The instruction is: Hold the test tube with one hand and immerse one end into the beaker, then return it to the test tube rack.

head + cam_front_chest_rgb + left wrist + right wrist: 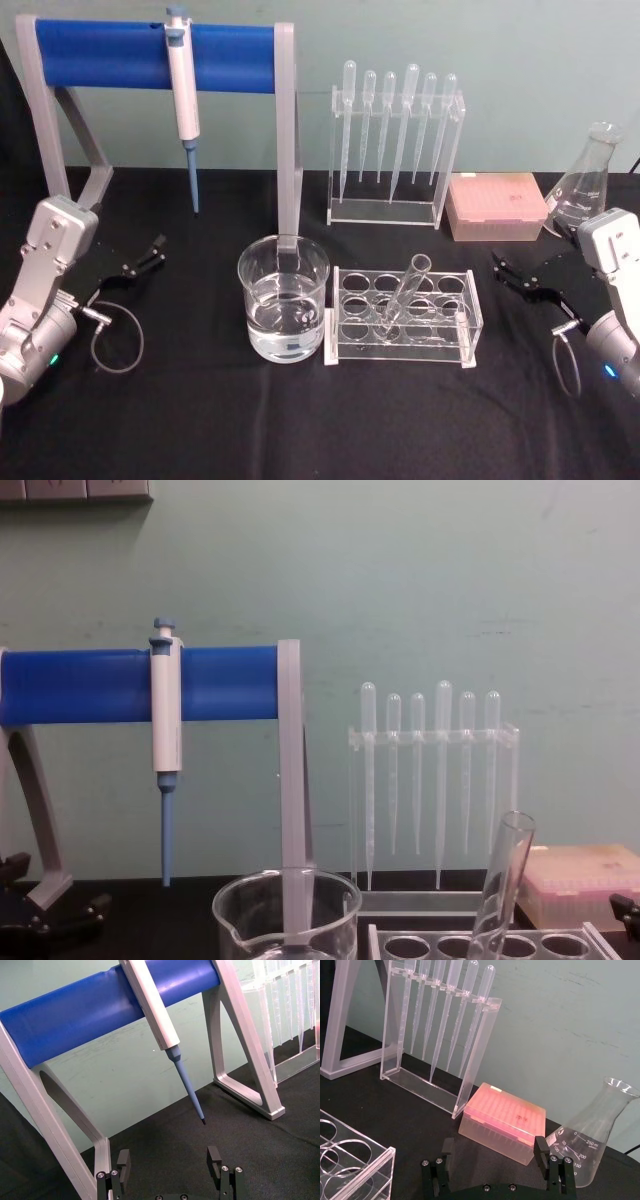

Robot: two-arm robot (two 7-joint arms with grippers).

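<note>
At centre — one test tube (405, 292) in rack (470, 330), one beaker (283, 300); left gripper (169, 1160), right gripper (492, 1152) — fingers (214, 1156) apart, empty.

Open away from test tube (405, 293); beaker (250, 287) beside

In the chest view, the test tube (503, 880) is cut off by the bottom edge just where it enters the test tube rack (430, 946), and the beaker (287, 920) left of that rack is cropped below its rim, so its contents are left unseen.
</note>
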